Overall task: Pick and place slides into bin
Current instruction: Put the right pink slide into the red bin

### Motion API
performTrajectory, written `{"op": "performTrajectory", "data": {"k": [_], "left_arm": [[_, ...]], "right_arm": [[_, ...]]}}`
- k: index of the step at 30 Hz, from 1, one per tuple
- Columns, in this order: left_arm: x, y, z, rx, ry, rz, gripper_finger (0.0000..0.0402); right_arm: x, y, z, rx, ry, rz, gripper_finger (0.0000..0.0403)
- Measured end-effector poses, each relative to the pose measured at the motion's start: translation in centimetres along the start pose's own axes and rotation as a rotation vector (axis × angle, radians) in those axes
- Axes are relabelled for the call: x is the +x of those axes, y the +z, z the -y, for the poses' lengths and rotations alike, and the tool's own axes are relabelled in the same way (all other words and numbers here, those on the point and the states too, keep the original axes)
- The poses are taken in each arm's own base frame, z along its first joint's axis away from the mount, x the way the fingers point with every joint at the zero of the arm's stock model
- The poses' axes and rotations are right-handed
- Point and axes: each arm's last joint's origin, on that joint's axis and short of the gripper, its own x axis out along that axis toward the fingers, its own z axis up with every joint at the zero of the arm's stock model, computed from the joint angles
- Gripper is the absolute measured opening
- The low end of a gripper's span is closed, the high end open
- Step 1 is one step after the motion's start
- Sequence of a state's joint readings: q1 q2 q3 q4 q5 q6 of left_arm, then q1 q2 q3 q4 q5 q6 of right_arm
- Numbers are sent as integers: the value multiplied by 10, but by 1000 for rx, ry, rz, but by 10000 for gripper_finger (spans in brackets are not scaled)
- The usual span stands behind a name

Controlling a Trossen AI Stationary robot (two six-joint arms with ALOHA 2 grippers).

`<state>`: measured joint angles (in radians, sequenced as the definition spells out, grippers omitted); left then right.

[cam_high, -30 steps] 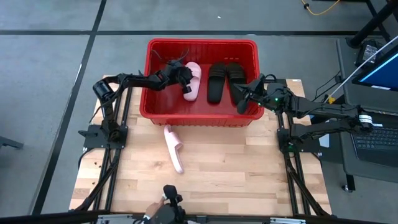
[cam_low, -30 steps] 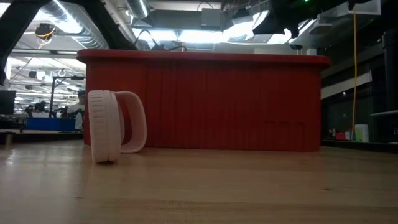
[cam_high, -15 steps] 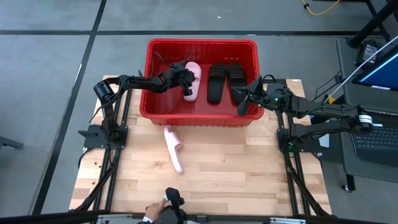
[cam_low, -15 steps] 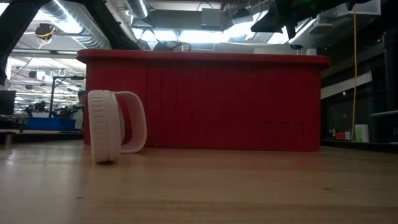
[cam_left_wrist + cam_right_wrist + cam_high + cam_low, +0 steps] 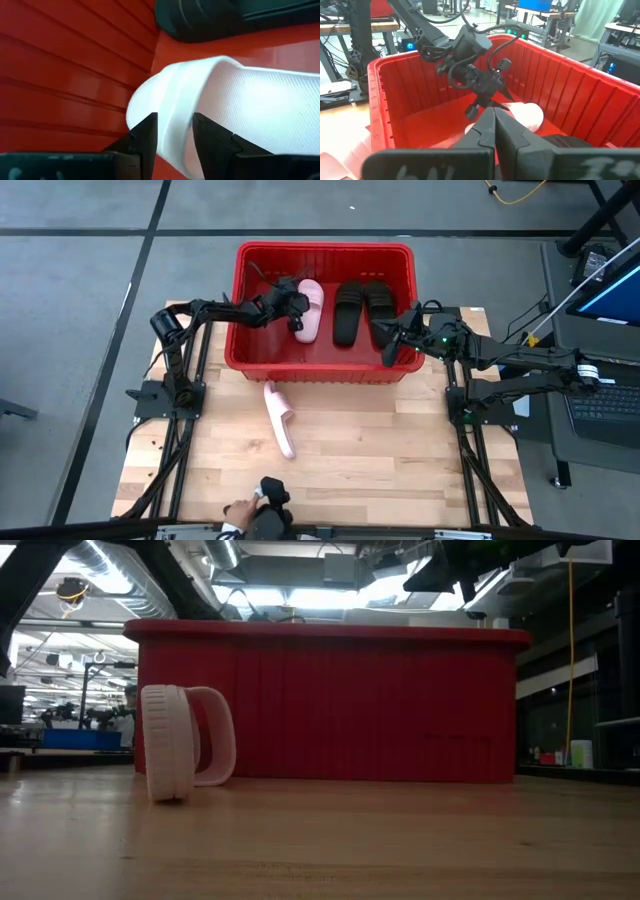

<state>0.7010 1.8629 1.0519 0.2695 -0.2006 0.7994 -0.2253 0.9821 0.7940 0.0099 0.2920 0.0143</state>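
The red bin (image 5: 325,365) stands at the table's far side. In it lie two black slides (image 5: 360,308) side by side and one pink slide (image 5: 310,308) left of them. My left gripper (image 5: 297,308) is down inside the bin, partly open on that pink slide (image 5: 240,100). The second pink slide (image 5: 281,418) stands on its side edge on the table in front of the bin, as the low view (image 5: 185,745) also shows. My right gripper (image 5: 390,340) is shut and empty above the bin's near right corner. My left gripper has the pink slide's strap between its two fingers (image 5: 145,137). It comes from the bin's left side, slanting down. The rest of the slide lies on the bin floor beside the black slides.
The bin's ribbed far wall (image 5: 75,60) is close beside my left gripper. A person's hand (image 5: 240,510) shows at the table's near edge beside a dark device (image 5: 270,500). Bare wooden table (image 5: 400,450) lies in front of the bin.
My left gripper has stayed on the pink slide inside the bin, shifting only slightly. The hand at the table's near edge has moved a little. My right gripper has barely moved over the bin's corner.
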Motion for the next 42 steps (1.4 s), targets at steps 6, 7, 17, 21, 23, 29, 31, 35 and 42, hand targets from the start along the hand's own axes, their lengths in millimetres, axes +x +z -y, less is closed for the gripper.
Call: {"op": "performTrajectory", "data": {"k": [6, 7, 17, 21, 23, 29, 31, 35, 42], "left_arm": [[2, -7, -4, -8, -21, -8, 118], [2, -7, -4, -4, -27, -2, 118], [12, -13, 2, 28, -31, -16, 101], [13, -11, -1, 18, 26, -7, 91], [13, -10, -3, 12, 48, 12, 84], [13, -8, -2, 12, 16, 49, 36], [13, -8, -1, 2, 0, 64, 14], [13, -7, -1, -19, 1, 71, 8], [12, -4, -5, -72, 39, 101, 6]], "right_arm": [[0, 0, 1, -23, -4, 0, 6], [0, 0, 1, -28, -6, 0, 6], [2, 0, 7, -43, -42, -1, 6], [2, 0, 10, -39, -55, -2, 6], [2, 0, 11, -37, -61, -2, 6], [2, 0, 11, -40, -60, -2, 6], [2, 0, 11, -46, -60, -2, 6], [2, 0, 11, -68, -60, -3, 6], [4, 0, 17, -63, -88, -5, 6]]}}
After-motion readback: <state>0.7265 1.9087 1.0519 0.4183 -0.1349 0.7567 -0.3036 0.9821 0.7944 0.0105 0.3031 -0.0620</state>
